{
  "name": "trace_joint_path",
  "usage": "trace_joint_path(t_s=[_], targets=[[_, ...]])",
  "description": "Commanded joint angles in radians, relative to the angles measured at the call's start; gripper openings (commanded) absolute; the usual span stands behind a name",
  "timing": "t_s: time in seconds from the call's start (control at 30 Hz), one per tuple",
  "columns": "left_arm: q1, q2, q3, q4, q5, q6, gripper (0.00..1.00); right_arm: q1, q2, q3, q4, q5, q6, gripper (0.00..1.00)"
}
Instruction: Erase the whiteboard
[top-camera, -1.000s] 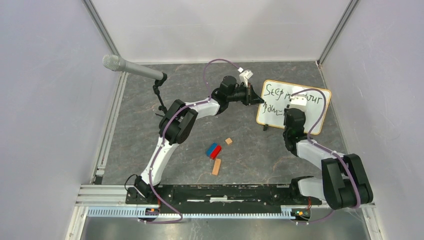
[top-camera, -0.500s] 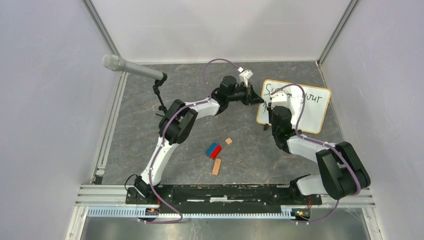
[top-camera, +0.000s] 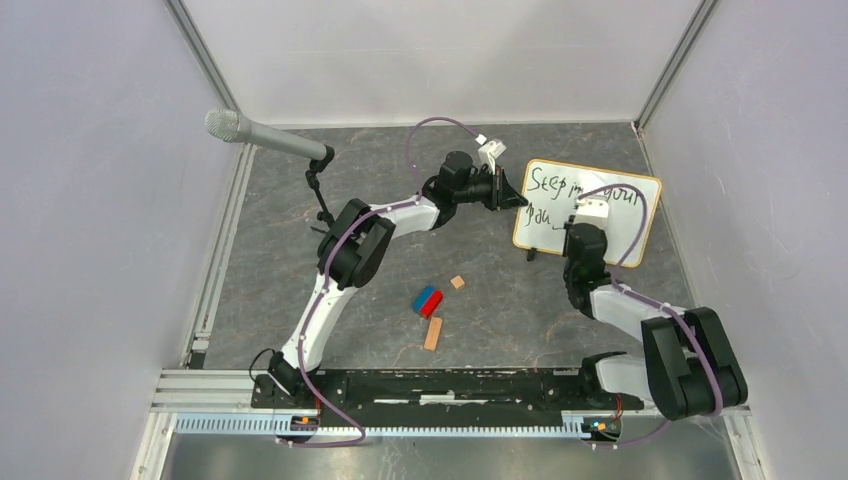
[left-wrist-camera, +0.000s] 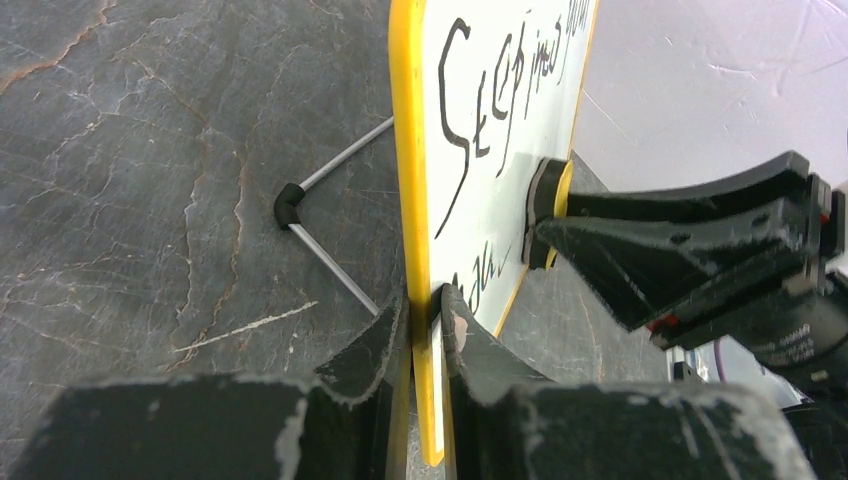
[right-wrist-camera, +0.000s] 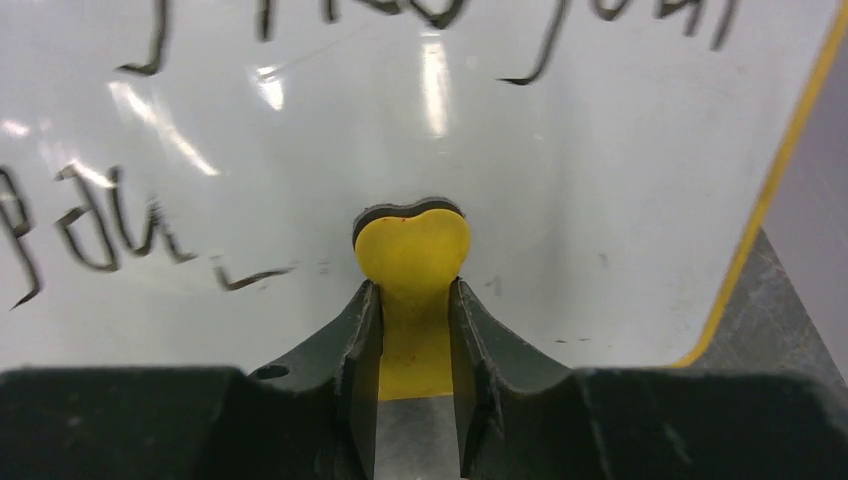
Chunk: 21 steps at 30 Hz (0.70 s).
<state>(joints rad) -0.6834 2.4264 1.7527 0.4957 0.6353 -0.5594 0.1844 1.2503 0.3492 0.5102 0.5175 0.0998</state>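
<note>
Whiteboard (top-camera: 552, 200) standing up, yellow edge, dark writing. Left gripper (left-wrist-camera: 425, 300) pinched tight on its edge. Right gripper (right-wrist-camera: 412, 290) squeezing yellow eraser (right-wrist-camera: 412, 240), pressed on board.

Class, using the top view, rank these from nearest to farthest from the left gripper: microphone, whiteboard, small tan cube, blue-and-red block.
1. whiteboard, clamped in the left gripper
2. small tan cube, mid-table
3. blue-and-red block, toward the bases
4. microphone, far left
</note>
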Motion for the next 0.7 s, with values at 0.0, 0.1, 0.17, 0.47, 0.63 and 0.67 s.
trace_joint_path(t_s=[0.0, 0.1, 0.17, 0.47, 0.63, 0.67], targets=[[0.008, -0.037, -0.013, -0.025, -0.014, 0.055, 0.02, 0.119, 0.074, 0.051, 0.039, -0.078, -0.089, 0.08], [0.007, -0.037, -0.011, -0.023, -0.011, 0.055, 0.02, 0.207, 0.155, 0.122, 0.027, -0.108, -0.175, 0.08], [0.005, -0.039, -0.012, -0.025, -0.014, 0.059, 0.02, 0.235, 0.181, 0.148, 0.024, -0.123, -0.197, 0.08], [0.006, -0.04, -0.013, -0.037, -0.013, 0.069, 0.02, 0.165, 0.142, 0.11, 0.048, 0.044, -0.113, 0.08], [0.007, -0.037, -0.011, -0.039, -0.009, 0.069, 0.02, 0.005, 0.052, 0.044, 0.016, 0.048, 0.009, 0.08], [0.006, -0.037, -0.01, -0.04, -0.009, 0.067, 0.02, 0.001, 0.04, 0.039, 0.019, 0.053, 0.002, 0.08]])
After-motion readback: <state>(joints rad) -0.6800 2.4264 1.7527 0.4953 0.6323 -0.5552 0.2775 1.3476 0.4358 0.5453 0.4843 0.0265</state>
